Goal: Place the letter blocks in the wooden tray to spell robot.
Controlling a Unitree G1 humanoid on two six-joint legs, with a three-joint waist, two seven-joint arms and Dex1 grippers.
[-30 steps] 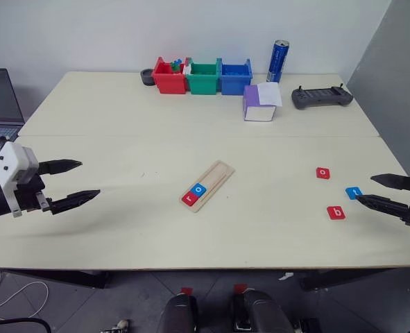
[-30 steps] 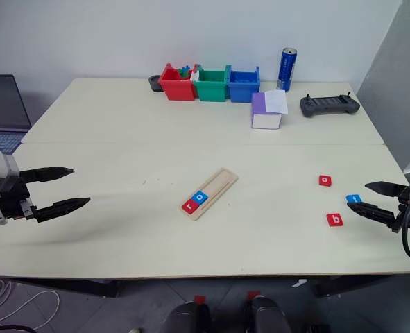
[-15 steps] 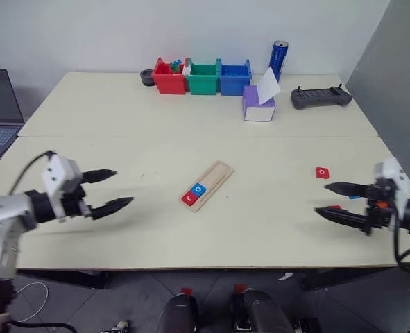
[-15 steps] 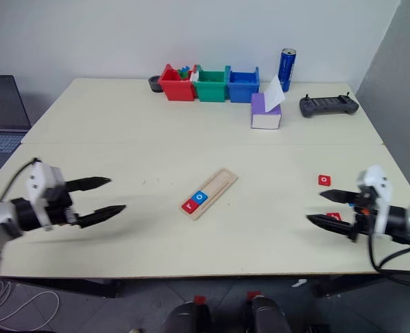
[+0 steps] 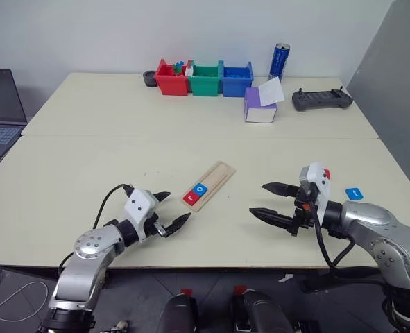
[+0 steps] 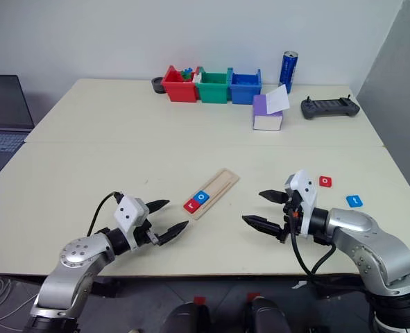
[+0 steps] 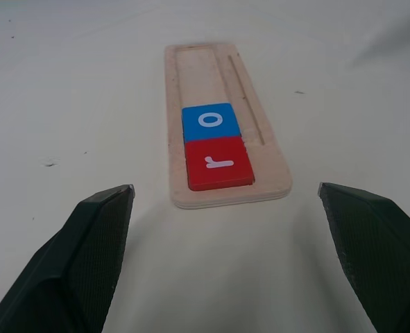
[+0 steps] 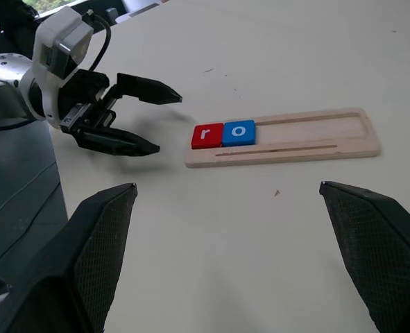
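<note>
The wooden tray [image 5: 217, 178] lies slanted at the table's middle. At its near end sit a red r block [image 5: 190, 198] and a blue o block [image 5: 200, 188], side by side in the slot. My left gripper [image 5: 177, 206] is open just left of the tray's near end, and the left wrist view looks straight at the tray [image 7: 203, 69]. My right gripper [image 5: 258, 198] is open a short way right of the tray, holding nothing. A blue t block [image 6: 354, 201] and a red o block [image 6: 325, 181] lie loose on the table beyond my right arm.
Red [image 5: 170, 78], green [image 5: 204, 78] and blue [image 5: 236, 78] bins line the far edge beside a blue can [image 5: 279, 61]. A purple-and-white box [image 5: 259, 105] and a grey controller [image 5: 321, 98] sit at the far right. A laptop [image 5: 0, 104] is at the left.
Both arms swung inward from the table's sides toward the tray, the left one also sinking. Both grippers stayed open. The blocks in the tray have not moved.
</note>
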